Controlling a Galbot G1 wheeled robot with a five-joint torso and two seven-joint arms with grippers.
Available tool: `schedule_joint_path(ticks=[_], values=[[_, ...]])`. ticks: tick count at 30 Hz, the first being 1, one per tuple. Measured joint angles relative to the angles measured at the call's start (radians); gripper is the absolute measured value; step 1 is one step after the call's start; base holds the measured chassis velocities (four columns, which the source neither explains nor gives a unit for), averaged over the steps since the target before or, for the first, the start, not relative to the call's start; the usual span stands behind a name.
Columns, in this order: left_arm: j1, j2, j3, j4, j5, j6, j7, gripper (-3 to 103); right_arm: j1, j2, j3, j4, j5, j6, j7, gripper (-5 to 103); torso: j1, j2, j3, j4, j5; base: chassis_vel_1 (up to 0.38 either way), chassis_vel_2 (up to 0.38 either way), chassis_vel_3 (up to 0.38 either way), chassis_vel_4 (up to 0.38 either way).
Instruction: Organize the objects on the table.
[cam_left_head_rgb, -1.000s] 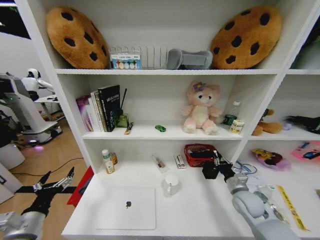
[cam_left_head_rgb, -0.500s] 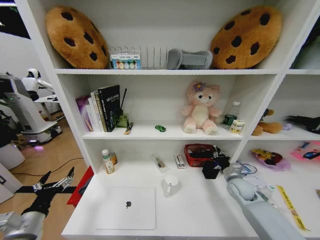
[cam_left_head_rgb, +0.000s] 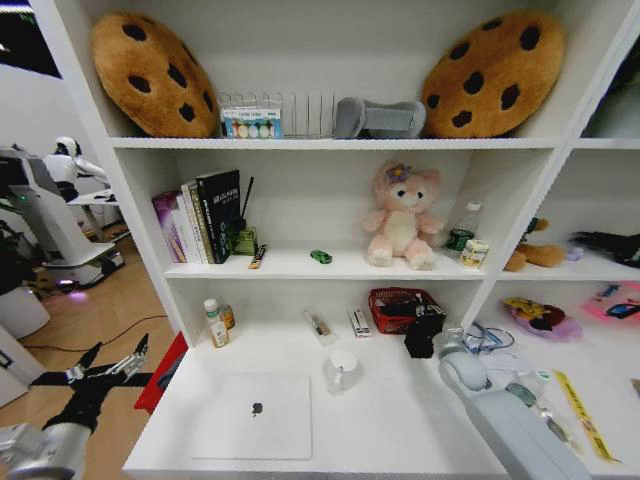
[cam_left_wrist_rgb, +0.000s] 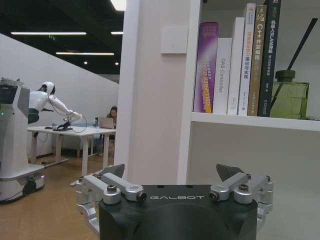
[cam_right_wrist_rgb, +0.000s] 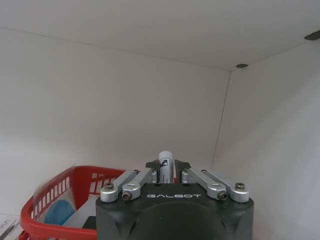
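A closed silver laptop lies at the front left of the white table. My right gripper hangs at the near right rim of a red basket at the table's back. In the right wrist view the right gripper is shut on a small white tube, with the red basket just beyond it. A tiny green toy car and a pen lie on the shelf above. My left gripper stays open beyond the table's left edge.
A white cup stands beside the laptop. A small bottle and two small packets sit at the back of the table. Books and a pink plush toy fill the shelf above. Clutter covers the right side.
My right arm has reached forward and a little to the left, bringing its gripper up to the red basket. The left arm has not moved.
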Motion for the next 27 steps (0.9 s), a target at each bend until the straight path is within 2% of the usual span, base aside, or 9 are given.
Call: schedule_joint_path(ticks=[6, 7, 9, 10, 12, 15, 17, 23, 27], values=[[0.000, 0.000, 0.000, 0.000, 0.000, 0.000, 0.000, 100, -0.038, -0.007, 0.029, 0.034, -0.010, -0.008, 0.007, 39, 0.000, 0.000, 0.000, 0.0000, 0.0001, 0.000, 0.000, 0.000, 0.000], [0.000, 0.000, 0.000, 0.000, 0.000, 0.000, 0.000, 100, -0.052, -0.010, 0.040, 0.053, -0.009, -0.009, 0.012, 50, 0.000, 0.000, 0.000, 0.0000, 0.0001, 0.000, 0.000, 0.000, 0.000], [0.000, 0.000, 0.000, 0.000, 0.000, 0.000, 0.000, 100, -0.067, -0.012, 0.049, 0.073, -0.003, -0.010, 0.016, 50, 0.000, 0.000, 0.000, 0.0001, 0.0001, 0.000, 0.000, 0.000, 0.000], [0.000, 0.000, 0.000, 0.000, 0.000, 0.000, 0.000, 100, -0.101, -0.016, 0.069, 0.121, 0.015, -0.011, 0.028, 61, 0.000, 0.000, 0.000, 0.0001, 0.0002, 0.000, 0.000, 0.000, 0.000], [0.000, 0.000, 0.000, 0.000, 0.000, 0.000, 0.000, 100, -0.126, -0.019, 0.081, 0.152, 0.022, -0.010, 0.033, 61, 0.000, 0.000, 0.000, 0.0003, 0.0000, 0.000, 0.000, 0.000, 0.000], [0.000, 0.000, 0.000, 0.000, 0.000, 0.000, 0.000, 100, -0.202, -0.021, 0.114, 0.234, 0.025, -0.007, 0.039, 71, 0.000, 0.000, 0.000, 0.0002, 0.0001, 0.000, 0.000, 0.000, 0.000], [0.000, 0.000, 0.000, 0.000, 0.000, 0.000, 0.000, 100, -0.307, -0.008, 0.164, 0.331, 0.024, -0.019, 0.059, 88, 0.000, 0.000, 0.000, -0.0001, 0.0000, 0.000, 0.000, 0.000, 0.000], [0.000, 0.000, 0.000, 0.000, 0.000, 0.000, 0.000, 100, -0.467, 0.031, 0.265, 0.472, 0.020, -0.014, 0.057, 99, 0.000, 0.000, 0.000, 0.0001, 0.0001, 0.000, 0.000, 0.000, 0.000], [0.000, 0.000, 0.000, 0.000, 0.000, 0.000, 0.000, 100, -0.646, 0.058, 0.378, 0.576, -0.001, 0.061, 0.000, 100, 0.000, 0.000, 0.000, -0.0003, -0.0001, 0.000, 0.000, 0.000, 0.000]])
